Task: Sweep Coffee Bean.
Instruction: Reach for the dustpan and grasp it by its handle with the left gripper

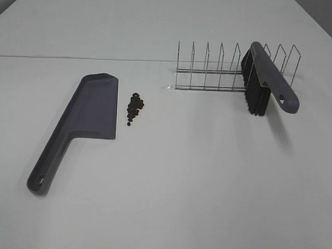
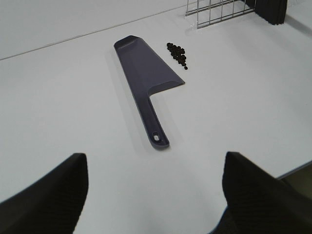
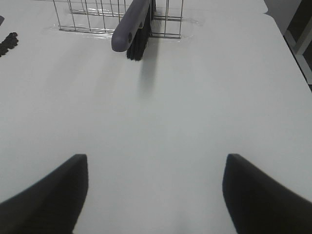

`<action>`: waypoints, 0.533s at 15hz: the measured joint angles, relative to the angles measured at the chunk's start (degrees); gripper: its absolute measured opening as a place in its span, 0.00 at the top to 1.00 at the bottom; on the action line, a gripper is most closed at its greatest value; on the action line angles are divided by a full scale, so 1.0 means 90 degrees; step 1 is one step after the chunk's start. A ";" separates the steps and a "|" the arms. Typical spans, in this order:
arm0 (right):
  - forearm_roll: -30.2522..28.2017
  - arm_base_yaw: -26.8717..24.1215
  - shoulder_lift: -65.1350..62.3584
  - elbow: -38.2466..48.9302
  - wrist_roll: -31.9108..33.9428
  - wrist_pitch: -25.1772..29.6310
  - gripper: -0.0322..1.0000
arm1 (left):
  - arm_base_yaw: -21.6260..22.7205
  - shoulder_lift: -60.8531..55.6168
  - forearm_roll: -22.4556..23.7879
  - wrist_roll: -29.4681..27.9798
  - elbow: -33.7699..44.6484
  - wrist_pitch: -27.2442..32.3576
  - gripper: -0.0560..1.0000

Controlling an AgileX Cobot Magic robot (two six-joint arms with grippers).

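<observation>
Left claw (image 2: 154, 163) and right claw (image 3: 154, 163) gape empty. Tiny dark-brown coffee beans (image 1: 134, 107) lie centre-left, just beside, seemingly not touching, a grey plastic dustpan (image 1: 92, 107).

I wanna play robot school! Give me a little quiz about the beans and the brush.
1. True or false: the coffee beans lie inside the dustpan.
2. Where is the brush? A) inside the dustpan B) propped in the wire rack C) held by a gripper
3. Fill in: the left gripper and the right gripper are both ____.
Key: 1 false, they lie beside it; 2 B; 3 open.
</observation>
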 joint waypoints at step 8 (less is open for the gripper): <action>0.0000 0.0000 0.0000 0.0000 0.0000 0.0000 0.26 | 0.0000 0.0000 0.0000 0.0000 0.0000 0.0000 0.25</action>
